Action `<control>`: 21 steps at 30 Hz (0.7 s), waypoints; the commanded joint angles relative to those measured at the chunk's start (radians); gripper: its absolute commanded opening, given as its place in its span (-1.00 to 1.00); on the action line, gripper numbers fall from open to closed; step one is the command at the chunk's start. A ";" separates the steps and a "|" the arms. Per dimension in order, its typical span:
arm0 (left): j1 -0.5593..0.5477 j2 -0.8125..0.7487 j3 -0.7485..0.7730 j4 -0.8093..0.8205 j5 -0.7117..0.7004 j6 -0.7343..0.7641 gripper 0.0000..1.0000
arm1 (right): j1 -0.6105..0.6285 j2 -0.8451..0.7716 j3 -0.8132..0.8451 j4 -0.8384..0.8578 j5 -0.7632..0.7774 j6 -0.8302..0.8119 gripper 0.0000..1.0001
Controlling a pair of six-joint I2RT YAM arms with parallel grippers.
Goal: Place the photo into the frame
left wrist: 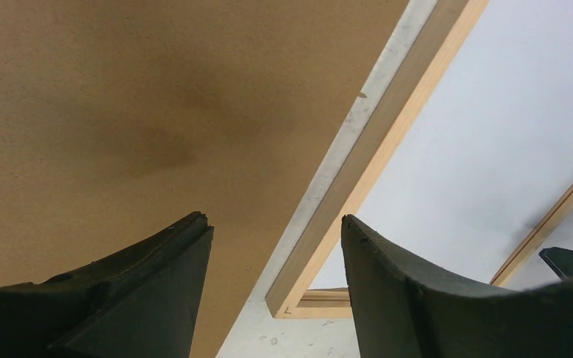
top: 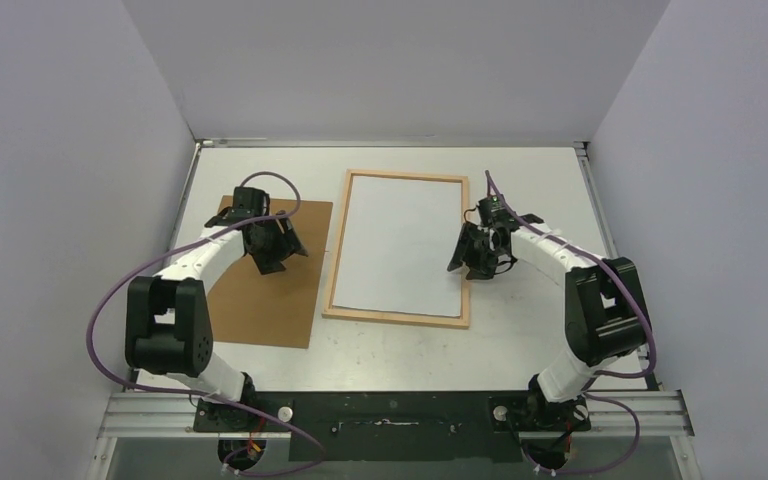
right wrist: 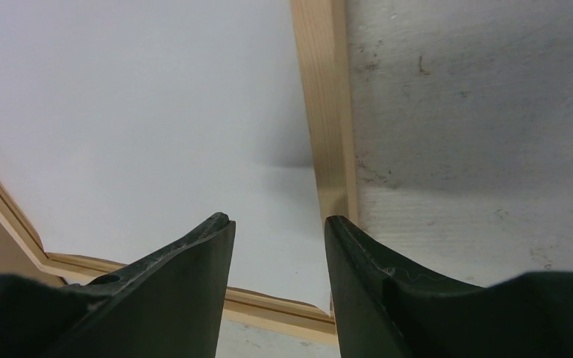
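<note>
I see the photo lying white side up inside the frame, in the middle of the table. My left gripper hangs over the right part of the board, jaws apart and empty. My right gripper hangs over the frame's right rail, also spread, holding nothing.

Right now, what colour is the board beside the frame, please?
Plain brown board, clearest in the top view.
</note>
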 commanded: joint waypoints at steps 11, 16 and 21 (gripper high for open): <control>0.189 0.100 0.155 -0.007 -0.004 0.075 0.24 | -0.085 0.070 0.032 -0.065 0.030 -0.088 -0.02; 0.285 0.143 0.220 -0.003 0.026 0.091 0.24 | -0.085 0.125 0.080 -0.128 0.052 -0.162 -0.05; 0.345 0.195 0.295 -0.036 0.014 0.133 0.25 | -0.086 0.155 0.101 -0.149 0.089 -0.197 -0.15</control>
